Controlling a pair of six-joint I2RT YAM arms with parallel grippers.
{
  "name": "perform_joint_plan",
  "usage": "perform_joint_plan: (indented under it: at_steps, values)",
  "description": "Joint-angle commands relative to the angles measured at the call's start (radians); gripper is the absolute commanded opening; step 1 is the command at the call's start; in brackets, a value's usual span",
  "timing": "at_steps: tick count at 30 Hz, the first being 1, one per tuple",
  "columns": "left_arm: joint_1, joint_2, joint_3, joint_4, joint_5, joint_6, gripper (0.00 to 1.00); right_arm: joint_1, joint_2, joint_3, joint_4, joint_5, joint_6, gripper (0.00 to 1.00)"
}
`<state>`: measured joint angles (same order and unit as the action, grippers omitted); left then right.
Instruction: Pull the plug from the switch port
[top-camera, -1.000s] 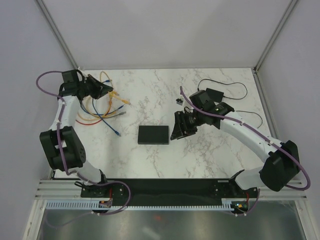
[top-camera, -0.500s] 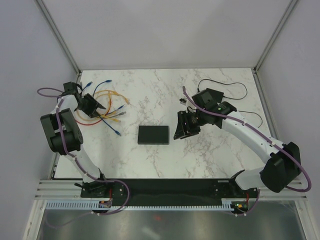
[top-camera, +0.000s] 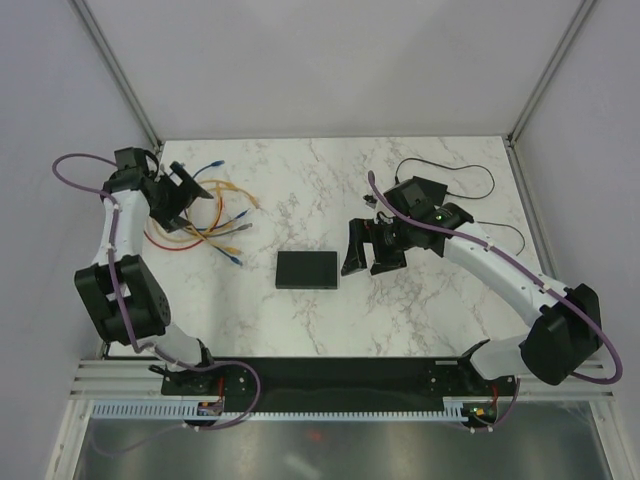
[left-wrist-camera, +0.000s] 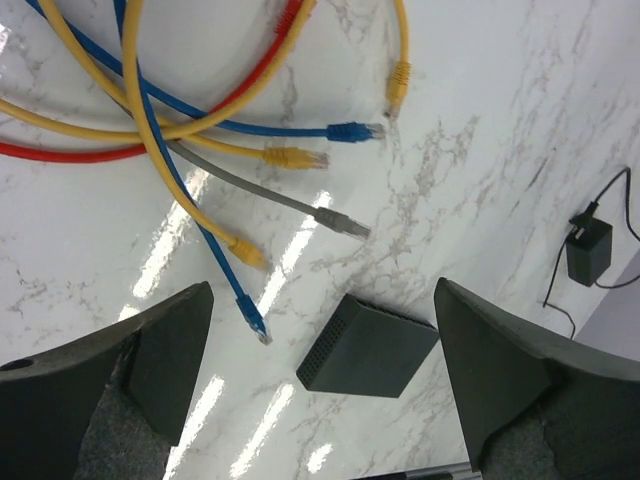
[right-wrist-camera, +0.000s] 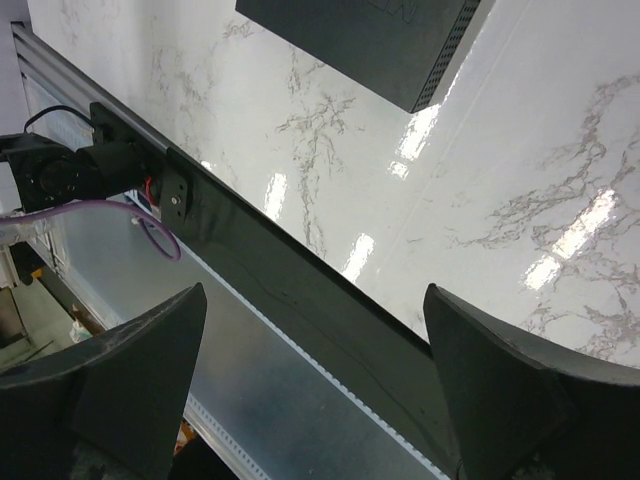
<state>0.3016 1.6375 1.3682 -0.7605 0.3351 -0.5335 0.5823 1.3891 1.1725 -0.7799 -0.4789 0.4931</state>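
Observation:
The switch (top-camera: 307, 270), a flat black box, lies on the marble mid-table, and no cable runs into it. It also shows in the left wrist view, switch (left-wrist-camera: 370, 347), and at the top edge of the right wrist view, switch (right-wrist-camera: 370, 40). A bundle of loose cables (top-camera: 205, 220) in yellow, blue, red and grey lies at the far left, their plugs free, such as a grey plug (left-wrist-camera: 340, 222) and a blue plug (left-wrist-camera: 255, 325). My left gripper (top-camera: 188, 190) (left-wrist-camera: 322, 288) hangs open above the cables, holding nothing. My right gripper (top-camera: 367, 255) (right-wrist-camera: 312, 290) stands open just right of the switch, empty.
A small black adapter block (left-wrist-camera: 588, 250) with a thin black cord (top-camera: 470, 170) lies at the far right. The black base rail (right-wrist-camera: 300, 300) runs along the table's near edge. White walls enclose the table on three sides.
My left gripper went from shut to wide open and shifted slightly over the cable bundle, and the cables resettled. My right gripper opened wider beside the switch.

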Motion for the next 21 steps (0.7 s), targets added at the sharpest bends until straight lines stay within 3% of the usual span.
perform_joint_plan:
  at_steps: [1, 5, 6, 9, 12, 17, 20, 21]
  values:
    - [-0.047, -0.102, -0.034, -0.039, 0.027, -0.010, 1.00, -0.004, -0.007, 0.015, 0.007, 0.040, 0.033, 0.98]
    - [-0.270, -0.217, -0.099, -0.036, -0.016, -0.064, 1.00, -0.004, -0.013, -0.010, 0.004, 0.124, 0.064, 0.98]
    - [-0.388, -0.250, -0.130, -0.031, -0.028, -0.083, 1.00, -0.004, -0.018, -0.017, 0.005, 0.134, 0.077, 0.98]
    - [-0.581, -0.301, -0.185, -0.002, -0.050, -0.146, 1.00, -0.004, -0.038, -0.059, 0.028, 0.193, 0.131, 0.98]
    - [-0.724, -0.341, -0.242, 0.049, -0.065, -0.174, 1.00, -0.004, -0.064, -0.129, 0.077, 0.221, 0.151, 0.98]
    - [-0.843, -0.513, -0.475, 0.240, -0.035, -0.224, 1.00, -0.004, -0.127, -0.315, 0.212, 0.261, 0.122, 0.98]
    - [-0.871, -0.643, -0.642, 0.427, 0.027, -0.244, 1.00, -0.006, -0.191, -0.422, 0.356, 0.269, 0.122, 0.98]
    - [-0.872, -0.683, -0.682, 0.532, 0.048, -0.244, 1.00, -0.007, -0.215, -0.459, 0.480, 0.258, 0.130, 0.98]
